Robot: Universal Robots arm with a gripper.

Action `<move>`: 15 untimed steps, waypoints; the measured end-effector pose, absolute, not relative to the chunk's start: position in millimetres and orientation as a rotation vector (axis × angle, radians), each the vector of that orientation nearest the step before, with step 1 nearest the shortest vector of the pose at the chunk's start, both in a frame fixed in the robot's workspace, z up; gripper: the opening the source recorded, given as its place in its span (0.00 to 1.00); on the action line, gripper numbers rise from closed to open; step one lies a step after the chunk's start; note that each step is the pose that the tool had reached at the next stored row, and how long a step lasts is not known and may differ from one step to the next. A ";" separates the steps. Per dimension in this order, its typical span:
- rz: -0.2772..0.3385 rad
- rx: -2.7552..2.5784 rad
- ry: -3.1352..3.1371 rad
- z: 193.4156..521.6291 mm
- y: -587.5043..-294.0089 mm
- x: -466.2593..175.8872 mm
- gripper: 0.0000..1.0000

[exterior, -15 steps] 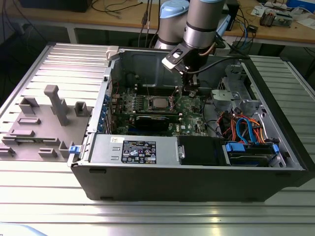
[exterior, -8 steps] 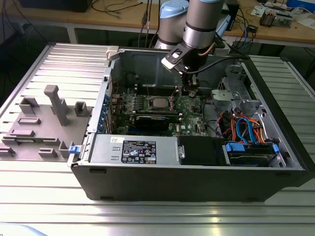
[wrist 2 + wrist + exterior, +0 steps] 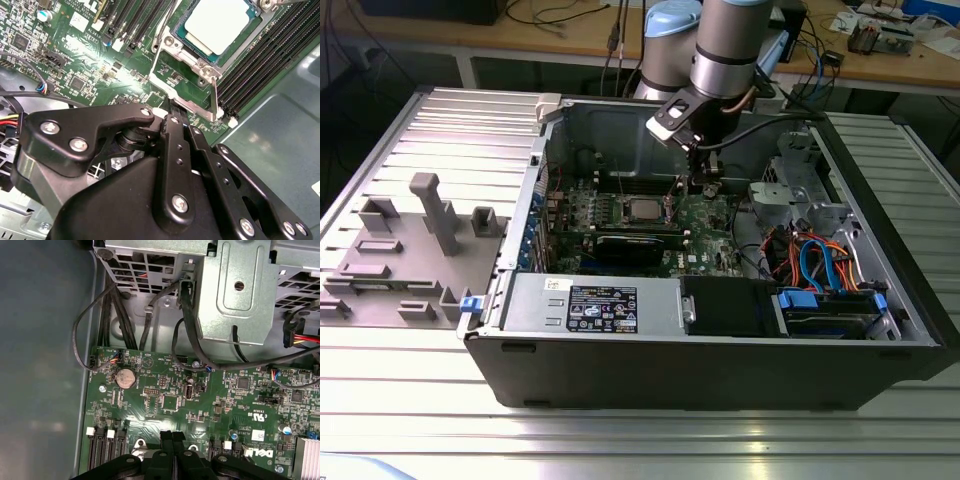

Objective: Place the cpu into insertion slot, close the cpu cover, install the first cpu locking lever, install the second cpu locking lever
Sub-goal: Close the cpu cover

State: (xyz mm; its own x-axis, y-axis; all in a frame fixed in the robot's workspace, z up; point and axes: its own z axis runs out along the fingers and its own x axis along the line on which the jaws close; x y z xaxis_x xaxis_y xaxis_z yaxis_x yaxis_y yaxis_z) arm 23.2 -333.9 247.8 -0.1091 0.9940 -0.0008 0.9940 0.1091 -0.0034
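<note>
An open computer case (image 3: 720,370) lies on the ribbed metal bench (image 3: 620,440), and the arm reaches down into it from behind. The gripper (image 3: 705,183) hangs just above the green board (image 3: 705,215), a little toward the exterior view's right of the cpu (image 3: 642,210).

In the second wrist view the cpu (image 3: 222,25) sits flat in the slot (image 3: 181,36), its pale metal top facing up. A silver frame, the cover (image 3: 195,62), lies around it; whether it is fully down I cannot tell. A thin metal lever (image 3: 216,97) stands up from the corner of the frame nearest the gripper (image 3: 176,114), and a second lever (image 3: 165,20) rises at the far side. Long black memory slots (image 3: 260,60) run beside the socket.

In both wrist views the black fingers (image 3: 167,437) are pressed together, tips close to the board beside the frame's edge. Whether they touch the near lever cannot be made out.

The first wrist view looks across the board (image 3: 165,405) to a coin cell (image 3: 125,376), black cables (image 3: 80,340) and a grey drive cage (image 3: 240,295).
</note>
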 end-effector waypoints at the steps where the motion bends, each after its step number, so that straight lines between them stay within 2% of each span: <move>1: 0.005 -2.096 -2.338 247.8 -333.9 22.7 0.11; 15: 0.005 -2.095 -2.338 247.8 -333.9 18.0 0.11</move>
State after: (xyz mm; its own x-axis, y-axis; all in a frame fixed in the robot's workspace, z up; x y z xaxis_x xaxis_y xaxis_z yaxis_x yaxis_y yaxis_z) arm 18.0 -333.9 247.8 -0.1092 0.9940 -0.0008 0.9940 0.1092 -0.0034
